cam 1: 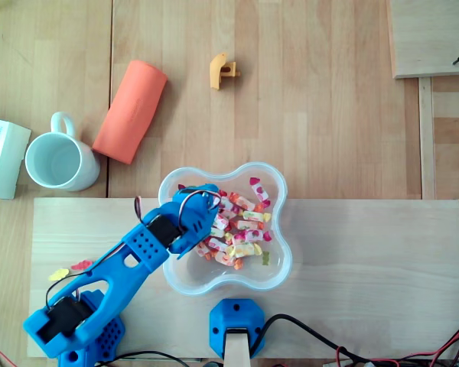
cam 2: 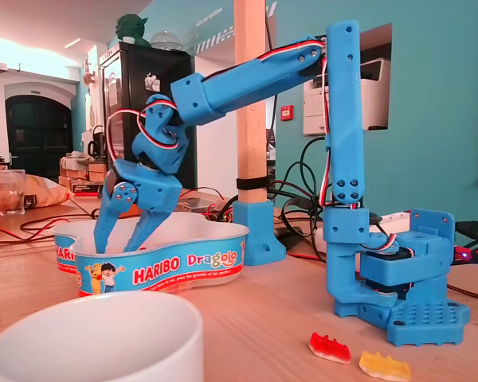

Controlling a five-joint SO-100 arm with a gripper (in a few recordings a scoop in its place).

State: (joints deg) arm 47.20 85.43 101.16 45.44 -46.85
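My blue gripper points down into a clear, wavy-edged Haribo bowl. Its two fingers stand spread apart, and the bowl's wall hides their tips. From overhead the gripper sits over the left part of the bowl, right at the edge of a pile of wrapped sweets. I cannot see anything between the fingers.
A white mug and an orange cylinder lie left and behind the bowl. A small orange piece lies farther back. Two gummy sweets lie beside the arm's base. A blue post mount stands in front of the bowl.
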